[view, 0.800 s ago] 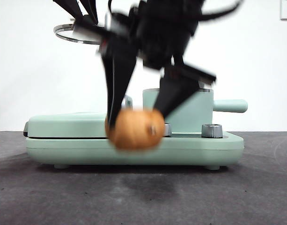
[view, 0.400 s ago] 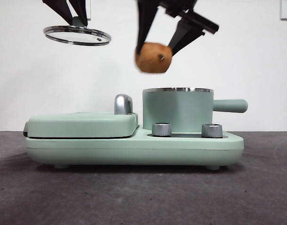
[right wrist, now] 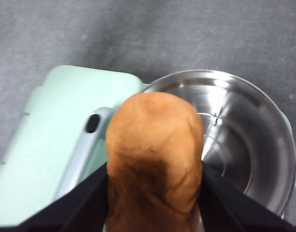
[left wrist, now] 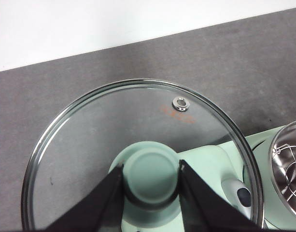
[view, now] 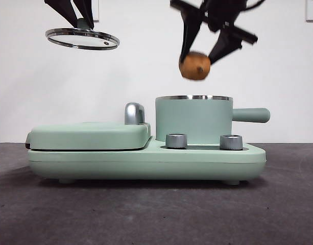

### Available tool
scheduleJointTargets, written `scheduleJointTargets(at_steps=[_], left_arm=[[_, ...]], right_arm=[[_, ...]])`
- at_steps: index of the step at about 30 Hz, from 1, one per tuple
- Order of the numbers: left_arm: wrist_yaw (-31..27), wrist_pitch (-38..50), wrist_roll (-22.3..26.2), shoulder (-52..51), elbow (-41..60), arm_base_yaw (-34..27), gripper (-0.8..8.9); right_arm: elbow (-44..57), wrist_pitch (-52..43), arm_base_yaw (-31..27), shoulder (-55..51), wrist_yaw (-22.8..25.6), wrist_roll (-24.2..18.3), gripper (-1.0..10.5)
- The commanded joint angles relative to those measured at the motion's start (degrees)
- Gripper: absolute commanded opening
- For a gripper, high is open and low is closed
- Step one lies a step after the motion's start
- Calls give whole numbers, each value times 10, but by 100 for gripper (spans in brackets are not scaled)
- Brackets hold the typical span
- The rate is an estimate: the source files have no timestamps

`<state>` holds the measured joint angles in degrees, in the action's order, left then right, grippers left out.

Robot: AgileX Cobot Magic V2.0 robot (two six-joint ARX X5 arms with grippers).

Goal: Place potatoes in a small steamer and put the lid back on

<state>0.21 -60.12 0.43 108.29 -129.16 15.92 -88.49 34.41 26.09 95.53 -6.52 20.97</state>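
The brown-orange potato (view: pixel 194 65) hangs in the air just above the steel rim of the mint-green steamer pot (view: pixel 193 118), with my right gripper (view: pixel 203 53) shut on it. In the right wrist view the potato (right wrist: pixel 154 159) fills the space between the jaws, with the pot's open steel inside (right wrist: pixel 237 140) beyond it. The glass lid (view: pixel 82 39) is held high at the left, over the flat griddle cover (view: pixel 90 136). My left gripper (left wrist: pixel 150 180) is shut on the lid's green knob (left wrist: pixel 151 177).
The pot stands on a mint-green cooker base (view: pixel 207 161) with two steel dials (view: pixel 176 141) on its front. A chrome handle (view: pixel 134 113) rises from the griddle cover. The pot's green side handle (view: pixel 250 115) points right. Dark grey tabletop (view: pixel 156 214) lies in front.
My right gripper has lifted the potato from in front of the cooker up and to the right, until it hangs above the pot's rim. The lid has stayed high at the left.
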Motion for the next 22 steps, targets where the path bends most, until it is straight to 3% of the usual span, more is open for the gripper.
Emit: scheduleJointTargets(at_steps=[1,22], left_arm=[[2,14,0,-2,-25,2,9],[2,9,0,-2,-24,2,9]], right_arm=[[-11,-15,-6,31,-14,-10,160],[-11,-32,-16,117,-24,-65,169]])
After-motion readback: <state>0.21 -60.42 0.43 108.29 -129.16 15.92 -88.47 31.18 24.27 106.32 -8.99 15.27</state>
